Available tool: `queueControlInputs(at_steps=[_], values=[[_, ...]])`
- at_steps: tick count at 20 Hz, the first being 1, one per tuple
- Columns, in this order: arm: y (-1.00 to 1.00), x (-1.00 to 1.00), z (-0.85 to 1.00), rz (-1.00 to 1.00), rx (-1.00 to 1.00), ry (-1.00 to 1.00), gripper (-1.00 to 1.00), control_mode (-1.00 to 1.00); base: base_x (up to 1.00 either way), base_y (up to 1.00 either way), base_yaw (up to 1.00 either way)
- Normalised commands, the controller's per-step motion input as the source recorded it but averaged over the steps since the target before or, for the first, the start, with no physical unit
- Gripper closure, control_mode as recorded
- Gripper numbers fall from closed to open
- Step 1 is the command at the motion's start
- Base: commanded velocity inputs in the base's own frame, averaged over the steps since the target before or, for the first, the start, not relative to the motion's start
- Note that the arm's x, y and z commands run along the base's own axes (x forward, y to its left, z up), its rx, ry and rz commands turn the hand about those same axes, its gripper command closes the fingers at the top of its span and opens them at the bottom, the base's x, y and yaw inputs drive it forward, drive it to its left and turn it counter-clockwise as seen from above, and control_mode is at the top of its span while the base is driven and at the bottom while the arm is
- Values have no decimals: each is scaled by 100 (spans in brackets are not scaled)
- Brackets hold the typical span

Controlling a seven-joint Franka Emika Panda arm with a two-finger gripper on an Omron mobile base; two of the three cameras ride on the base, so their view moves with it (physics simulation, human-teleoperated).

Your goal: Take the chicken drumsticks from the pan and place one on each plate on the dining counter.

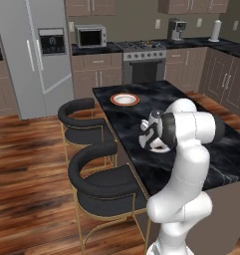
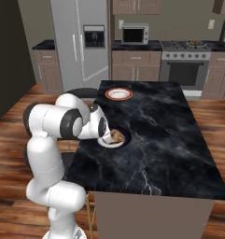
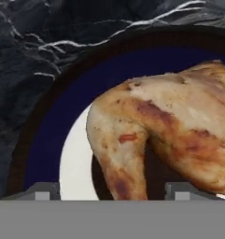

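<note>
Hovering pincer [image 3: 111,189] over plated drumstick [image 3: 165,135]

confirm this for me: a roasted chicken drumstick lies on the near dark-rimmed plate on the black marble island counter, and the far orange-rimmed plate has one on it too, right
Not quite. The roasted chicken drumstick does lie on the near dark-rimmed plate on the black marble island counter, but the far orange-rimmed plate holds nothing: the right base view shows its white centre bare.

Golden-brown drumstick [image 3: 170,126], white-veined black counter [image 2: 165,135]

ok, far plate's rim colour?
Orange-brown rim, white centre on the far plate; right base view shows it best.
</note>
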Motion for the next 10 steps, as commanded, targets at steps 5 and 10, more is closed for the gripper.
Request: queueControlInputs(at_steps=[5,10], values=[[-17,-36,97,4,7,-22,-100,-100,0,0,0],[0,-39,100,16,-1,-4,-100,-100,0,0,0]])
